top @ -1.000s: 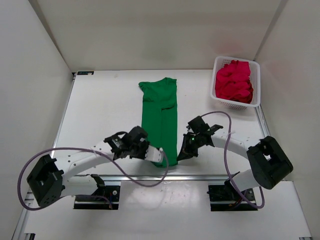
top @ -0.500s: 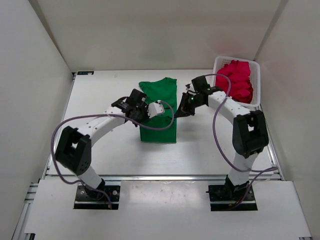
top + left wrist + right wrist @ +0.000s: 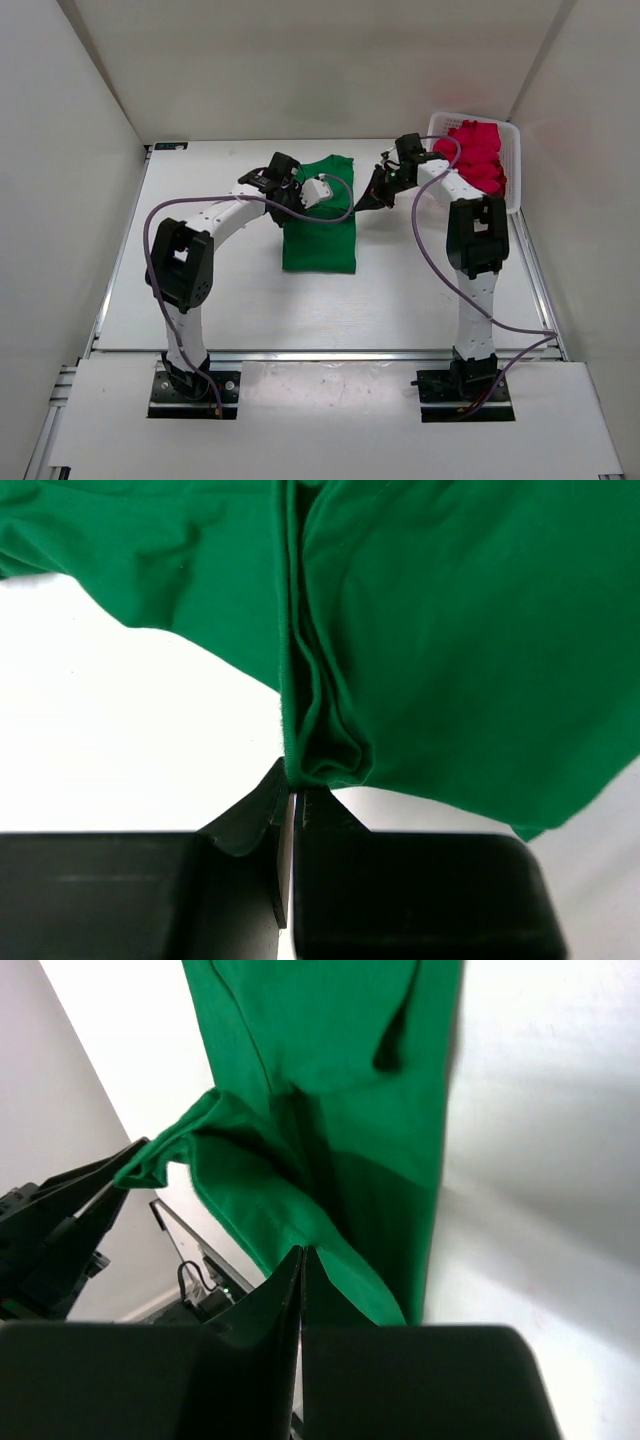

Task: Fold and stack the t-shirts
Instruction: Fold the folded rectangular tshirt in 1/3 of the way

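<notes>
**Supervisor:** Where do you have it?

**Operator:** Starting on the left, my left gripper (image 3: 292,795) is out at the far side of the white table (image 3: 220,280). Its jaws are together on a thin bit of the bright green cotton t-shirt (image 3: 320,240). The shirt lies mid-table as a narrow strip doubled over on itself. The lifted flap hangs from my fingertips above the lower layer.

**Supervisor:** And the other side?

**Operator:** My right gripper (image 3: 302,1255) sits at the shirt's right edge with its jaws pressed flat together. The flap's edge runs straight into the tips, so I judge it pinches a thin bit of cloth. Further right, the crumpled red cotton t-shirts (image 3: 468,160) sit in the white plastic mesh basket (image 3: 478,210) in the far corner, apart from the green one.

**Supervisor:** What worries you?

**Operator:** Thin grips. The left holds only a sliver and so does the right. If either sliver slips out, the flap drops skewed. If I let go too high, the soft cloth could slump and spoil the fold. My right arm also runs close by the basket, so a careless swing could knock it.
</notes>
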{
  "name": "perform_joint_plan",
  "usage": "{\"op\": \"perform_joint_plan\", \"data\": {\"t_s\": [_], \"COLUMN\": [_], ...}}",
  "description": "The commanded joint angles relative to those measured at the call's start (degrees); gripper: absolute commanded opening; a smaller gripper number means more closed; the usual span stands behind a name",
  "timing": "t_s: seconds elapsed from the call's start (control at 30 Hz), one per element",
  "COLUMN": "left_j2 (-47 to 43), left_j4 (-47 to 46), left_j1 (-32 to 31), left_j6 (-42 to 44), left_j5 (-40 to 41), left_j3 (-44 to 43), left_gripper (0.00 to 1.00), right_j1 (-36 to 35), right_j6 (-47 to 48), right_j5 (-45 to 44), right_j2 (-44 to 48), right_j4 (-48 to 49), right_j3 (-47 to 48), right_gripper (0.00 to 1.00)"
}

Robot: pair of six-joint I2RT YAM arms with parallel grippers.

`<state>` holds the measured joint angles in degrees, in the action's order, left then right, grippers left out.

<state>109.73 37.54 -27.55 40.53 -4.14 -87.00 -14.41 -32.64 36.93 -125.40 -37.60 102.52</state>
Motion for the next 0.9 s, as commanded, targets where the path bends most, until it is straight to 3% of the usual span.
{"op": "perform_joint_plan", "data": {"t_s": [0.0,0.23,0.33,0.4,0.5,0.6,0.77,0.87], "left_j2": [1.3,5.5,6.0,6.2,6.2,6.1,7.2,7.3], "left_j4": [0.5,-2.5,-3.0,-3.8,-6.2,-8.8,-8.2,-2.7], "left_j1": [1.2,1.8,2.4,2.4,2.4,2.7,4.5,5.8], "left_j6": [0.8,0.3,-0.1,-0.5,-1.0,-3.9,-7.3,-8.6], "left_j5": [-1.5,-1.3,-0.7,-0.4,0.6,1.9,2.6,2.4], "left_j3": [-2.9,-6.5,-6.3,-6.0,-5.2,-5.6,-10.8,-15.9], "left_gripper": [0.00,0.00,0.00,0.06,0.27,0.41,0.48,0.48], "right_j1": [-0.4,1.7,2.2,3.1,4.5,5.1,2.6,0.9], "right_j6": [-0.8,-2.2,-2.7,-2.3,-1.6,0.7,5.0,8.4], "right_j5": [4.6,7.2,6.8,5.0,2.5,-0.1,-3.9,-8.6], "right_j2": [-3.2,-8.4,-9.8,-10.1,-9.3,-7.6,-2.7,2.1], "right_j4": [0.3,0.4,0.2,-1.1,-3.0,-4.5,-7.1,-10.0], "right_j3": [6.1,11.4,13.0,14.3,15.4,16.3,15.3,11.7], "right_gripper": [0.01,0.00,0.06,0.15,0.31,0.35,0.34,0.34]}}
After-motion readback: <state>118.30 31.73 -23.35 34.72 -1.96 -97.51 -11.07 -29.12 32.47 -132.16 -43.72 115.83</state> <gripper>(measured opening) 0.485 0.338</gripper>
